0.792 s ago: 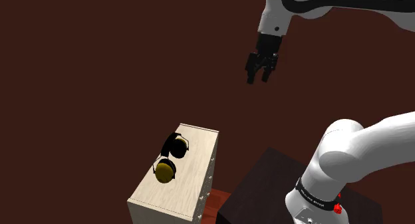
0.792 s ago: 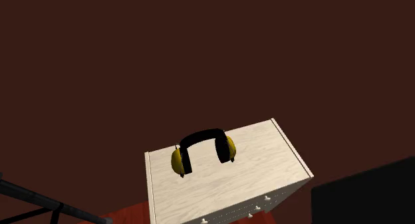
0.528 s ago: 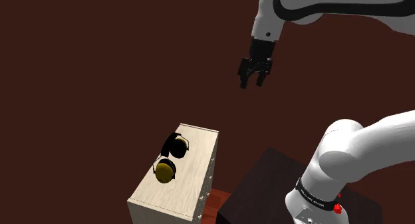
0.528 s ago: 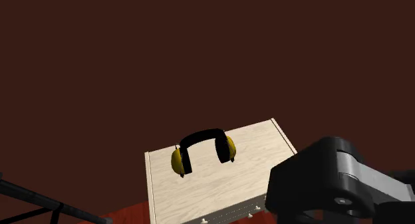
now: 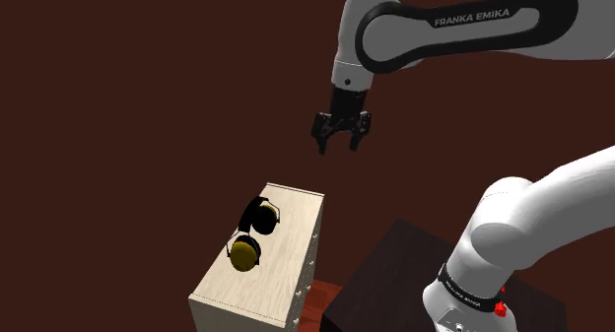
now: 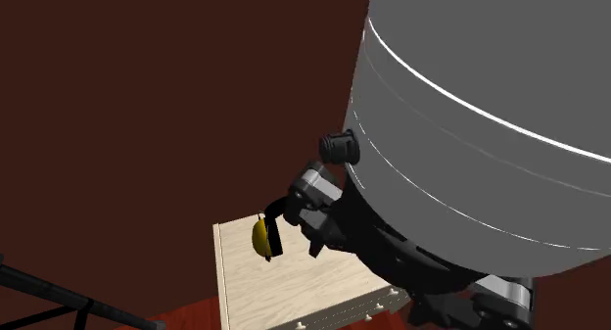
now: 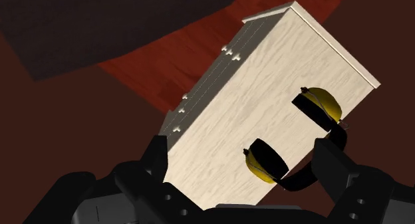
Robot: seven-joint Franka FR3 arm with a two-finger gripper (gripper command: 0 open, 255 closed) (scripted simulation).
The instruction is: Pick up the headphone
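Stretching out above the dresser [image 5: 284, 236], the arm [image 5: 463, 30] pointed its gripper [image 5: 339, 145] downward, fingers spread wide, empty; 1 headphone [image 5: 244, 252] lay on top.

I've swung the gripper [image 5: 339, 146] toward the shoulder view's left and a little lower, nearer above the dresser [image 5: 286, 236]. In the second exterior view my arm [image 6: 470, 132] now looms in front, hiding most of the headphone [image 6: 261, 237].
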